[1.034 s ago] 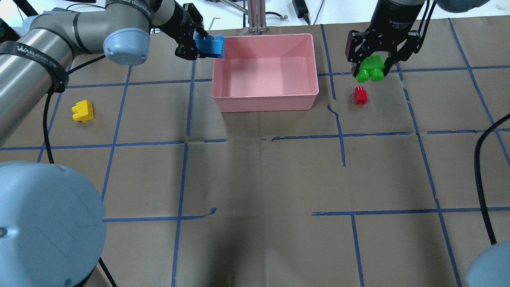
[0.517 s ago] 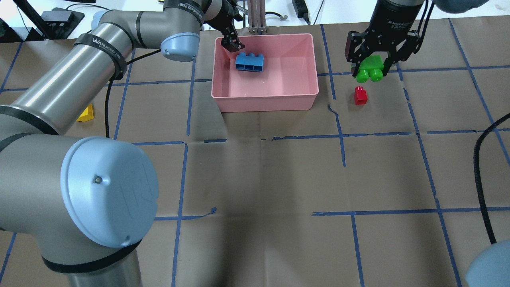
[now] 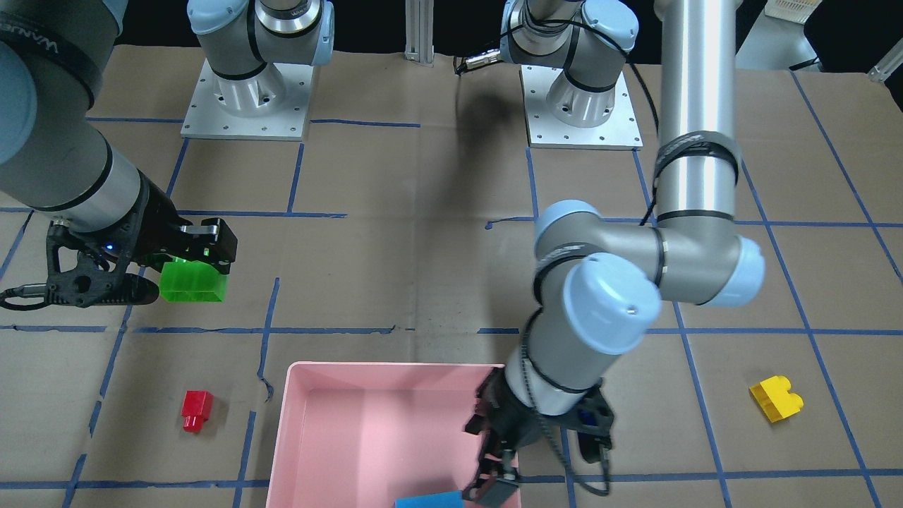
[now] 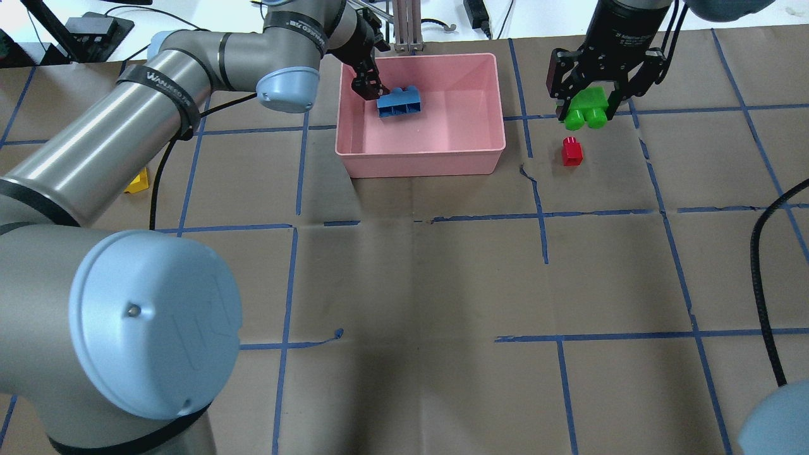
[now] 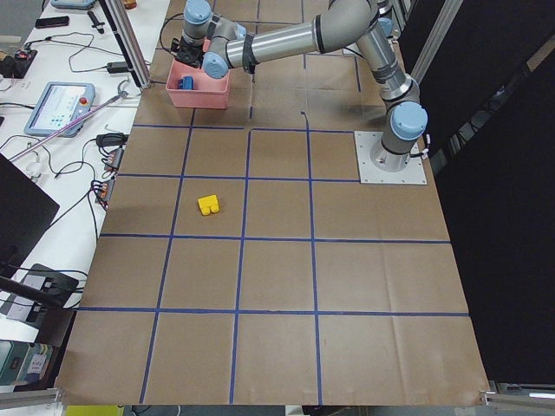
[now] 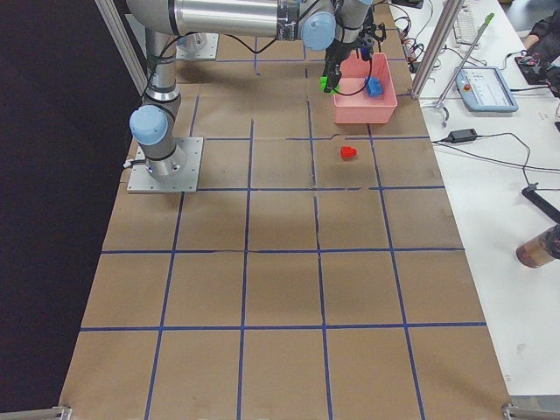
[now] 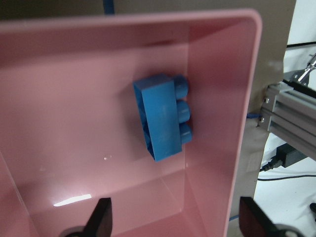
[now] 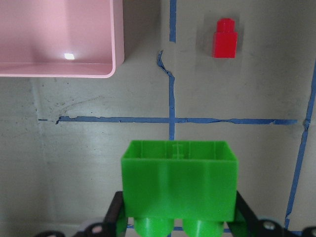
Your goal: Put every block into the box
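L gripper (image 7: pixel 175 219) hung over the box (image 4: pixel 423 165), fingers spread wide w/ nothing btwn them: load let go. Blue blk (image 4: pixel 399 102) lay inside the box near its far-left corner, right below those fingers. It looked to be on its side, studs toward the far wall, tho whether it had fully settled was hard to say. Releasing from above the rim made sense, since the raised walls catch the blk.

R gripper (image 4: pixel 587 109) was clamped on the green blk (image 8: pixel 178 180), pinching its two flat ends, studs facing the robot's side. It was held clear of the table (image 4: pixel 411 284), off the box's right wall and not yet over the rim. I judged that a carry pose; next leg would be across that wall. Approx 1 of 4 in, 1 in hand.

Red blk (image 4: pixel 572 151) sat on the table right of the box, near the green one. Yellow blk (image 3: pixel 776 398) sat well off the box's left side. Each lay on its nearer arm's side, so prob. one pick apiece.
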`<action>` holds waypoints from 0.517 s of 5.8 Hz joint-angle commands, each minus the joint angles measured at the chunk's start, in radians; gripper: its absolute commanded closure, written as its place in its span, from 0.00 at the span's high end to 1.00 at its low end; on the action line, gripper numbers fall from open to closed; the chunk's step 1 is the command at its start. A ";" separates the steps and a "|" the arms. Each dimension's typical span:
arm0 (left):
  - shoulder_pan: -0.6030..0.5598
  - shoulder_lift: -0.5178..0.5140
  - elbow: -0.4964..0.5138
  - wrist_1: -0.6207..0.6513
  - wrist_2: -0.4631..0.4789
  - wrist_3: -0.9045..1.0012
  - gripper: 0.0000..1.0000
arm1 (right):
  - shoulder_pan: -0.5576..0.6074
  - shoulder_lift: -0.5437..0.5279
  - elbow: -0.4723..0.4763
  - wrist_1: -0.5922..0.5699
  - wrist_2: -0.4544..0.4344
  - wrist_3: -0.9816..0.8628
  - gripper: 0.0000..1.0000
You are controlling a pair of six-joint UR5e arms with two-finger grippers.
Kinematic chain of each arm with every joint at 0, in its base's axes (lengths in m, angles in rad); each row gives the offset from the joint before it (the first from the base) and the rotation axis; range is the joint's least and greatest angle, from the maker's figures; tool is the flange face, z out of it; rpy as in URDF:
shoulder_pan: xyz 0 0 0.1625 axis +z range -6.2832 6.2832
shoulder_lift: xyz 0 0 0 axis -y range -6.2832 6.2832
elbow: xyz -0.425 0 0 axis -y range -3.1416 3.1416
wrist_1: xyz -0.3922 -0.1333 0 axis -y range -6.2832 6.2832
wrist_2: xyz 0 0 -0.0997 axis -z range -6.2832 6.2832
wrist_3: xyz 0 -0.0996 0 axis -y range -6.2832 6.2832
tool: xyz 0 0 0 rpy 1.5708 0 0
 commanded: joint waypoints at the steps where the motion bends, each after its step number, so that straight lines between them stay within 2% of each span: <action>1: 0.149 0.099 -0.113 -0.072 0.026 0.502 0.90 | 0.053 0.057 -0.017 -0.082 0.004 0.016 0.42; 2: 0.220 0.142 -0.137 -0.134 0.145 0.856 0.91 | 0.129 0.139 -0.070 -0.154 0.004 0.106 0.43; 3: 0.276 0.157 -0.139 -0.184 0.204 1.092 0.93 | 0.201 0.246 -0.177 -0.181 0.002 0.160 0.43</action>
